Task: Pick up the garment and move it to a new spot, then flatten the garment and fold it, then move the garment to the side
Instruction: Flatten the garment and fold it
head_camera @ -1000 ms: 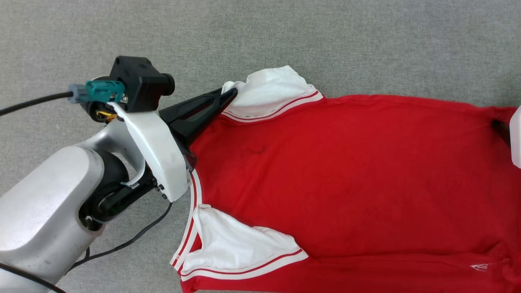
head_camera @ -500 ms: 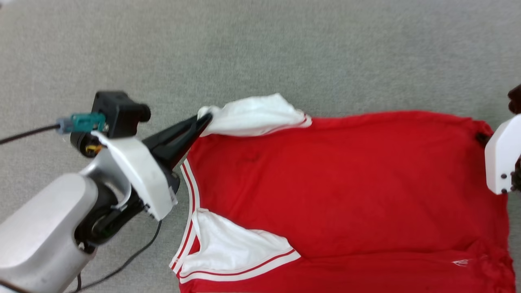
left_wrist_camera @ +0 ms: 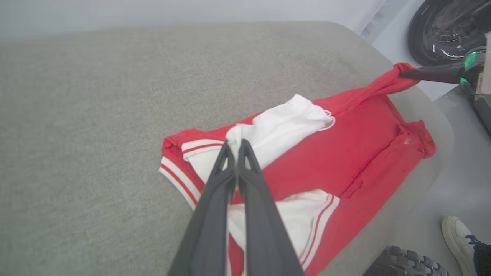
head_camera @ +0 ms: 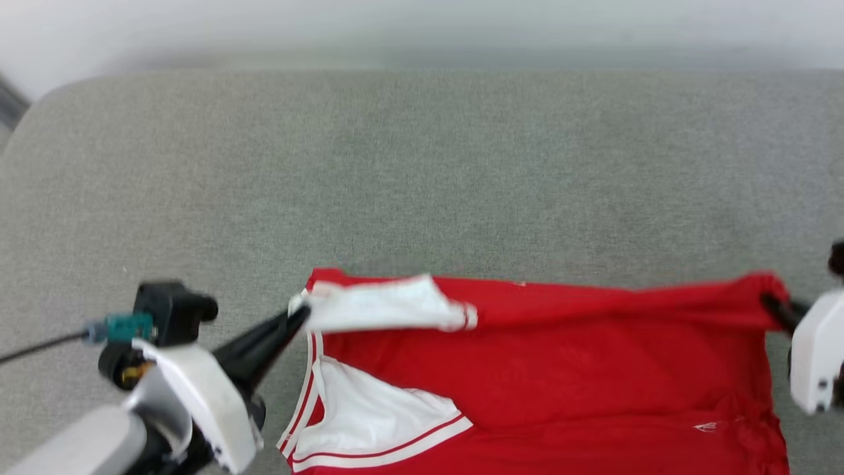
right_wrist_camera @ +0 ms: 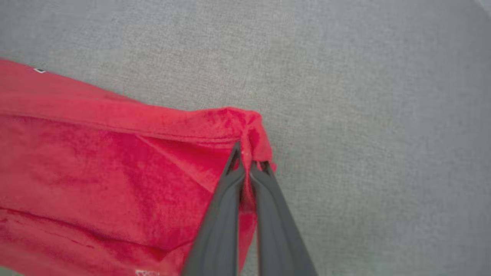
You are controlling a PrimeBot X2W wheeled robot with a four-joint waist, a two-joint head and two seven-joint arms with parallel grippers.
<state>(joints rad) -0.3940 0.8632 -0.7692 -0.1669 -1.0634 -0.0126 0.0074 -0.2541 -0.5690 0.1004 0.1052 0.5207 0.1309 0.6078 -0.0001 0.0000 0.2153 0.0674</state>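
My left gripper (left_wrist_camera: 234, 147) is clamped on the white sleeve (head_camera: 382, 310) of the garment (head_camera: 560, 356), right gripper (right_wrist_camera: 247, 153) pinched closed on its red hem corner (right_wrist_camera: 253, 126) (far edge taut between them), garment spread across the grey cushion's (head_camera: 422, 165) near side.

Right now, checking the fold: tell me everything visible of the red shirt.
The bright red soft-knit jersey shirt with white sleeves and red-and-white striped trim lies on the grey fabric surface. Its far edge is lifted: the left gripper is shut on a white sleeve, the right gripper on a red hem corner. A small white logo shows near the hem.
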